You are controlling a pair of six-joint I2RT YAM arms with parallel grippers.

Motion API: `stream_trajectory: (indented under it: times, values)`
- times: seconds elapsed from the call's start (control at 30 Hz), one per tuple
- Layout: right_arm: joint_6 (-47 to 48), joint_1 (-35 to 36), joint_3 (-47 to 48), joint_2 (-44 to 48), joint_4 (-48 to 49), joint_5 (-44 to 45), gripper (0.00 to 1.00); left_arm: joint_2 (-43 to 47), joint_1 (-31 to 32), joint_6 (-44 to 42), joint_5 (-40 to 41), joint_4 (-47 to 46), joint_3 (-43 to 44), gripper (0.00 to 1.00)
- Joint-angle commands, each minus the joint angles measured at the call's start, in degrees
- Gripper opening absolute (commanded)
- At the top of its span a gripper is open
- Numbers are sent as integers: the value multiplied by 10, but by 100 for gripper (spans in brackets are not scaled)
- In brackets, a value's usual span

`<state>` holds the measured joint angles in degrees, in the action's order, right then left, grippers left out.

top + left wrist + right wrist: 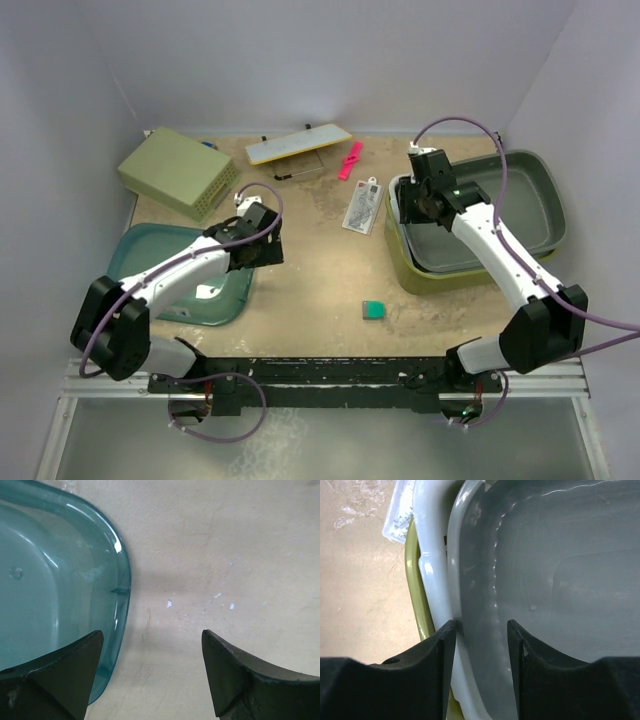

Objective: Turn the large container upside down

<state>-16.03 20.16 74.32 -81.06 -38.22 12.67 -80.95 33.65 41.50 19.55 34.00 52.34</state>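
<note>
The large container is an olive-green tub standing upright at the right, with a dark grey tub nested inside it. In the right wrist view its olive rim shows left of the grey tub's pale rim. My right gripper is open at the tubs' left end. Its jaws straddle the grey tub's wall, one finger over the rim and one inside. My left gripper is open and empty, low over the bare table beside the teal tub's right edge.
A teal tub lies under my left arm. A pale yellow-green basket sits upside down at back left. A yellow-white board, a pink item, a white packet and a small green block lie mid-table.
</note>
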Motion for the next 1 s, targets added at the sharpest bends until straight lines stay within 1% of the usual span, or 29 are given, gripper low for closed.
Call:
stream_trajectory:
  times: [0.0, 0.13, 0.27, 0.37, 0.47, 0.5, 0.53, 0.6, 0.67, 0.77, 0.83, 0.9, 0.93, 0.97]
  values:
    - [-2, -1, -18, 4, 14, -33, 48, 37, 3, -32, -22, 11, 51, 77]
    - [-11, -1, -45, 32, 38, -60, 48, 42, 4, -44, -50, 7, 80, 77]
    - [-14, -1, -58, 46, 31, -67, 45, 37, 4, -48, -64, -2, 83, 77]
    - [-11, -1, -66, 56, 18, -50, 43, 30, 7, -45, -74, -9, 76, 77]
    - [-7, -1, -75, 65, 7, -24, 38, 25, 14, -42, -76, -15, 69, 77]
    - [-6, -1, -77, 67, 1, -9, 35, 23, 17, -41, -76, -15, 69, 77]
    - [-4, -1, -76, 68, -8, 9, 30, 22, 20, -40, -76, -16, 69, 77]
    - [-8, -1, -72, 71, -31, 48, 29, 20, 25, -38, -75, -17, 68, 77]
    - [-14, -1, -65, 83, -43, 68, 29, 18, 31, -37, -73, -19, 70, 77]
    - [-29, -1, -35, 116, -52, 65, 36, 12, 36, -37, -73, -24, 71, 77]
    - [-35, -1, -15, 140, -57, 84, 45, 6, 42, -37, -73, -28, 76, 77]
    - [-47, -2, 2, 160, -73, 146, 48, 2, 49, -37, -74, -31, 82, 77]
    - [-59, -3, 9, 166, -85, 194, 53, -1, 54, -38, -76, -33, 85, 77]
    - [-74, -4, 16, 171, -100, 237, 63, -4, 58, -40, -77, -34, 87, 77]
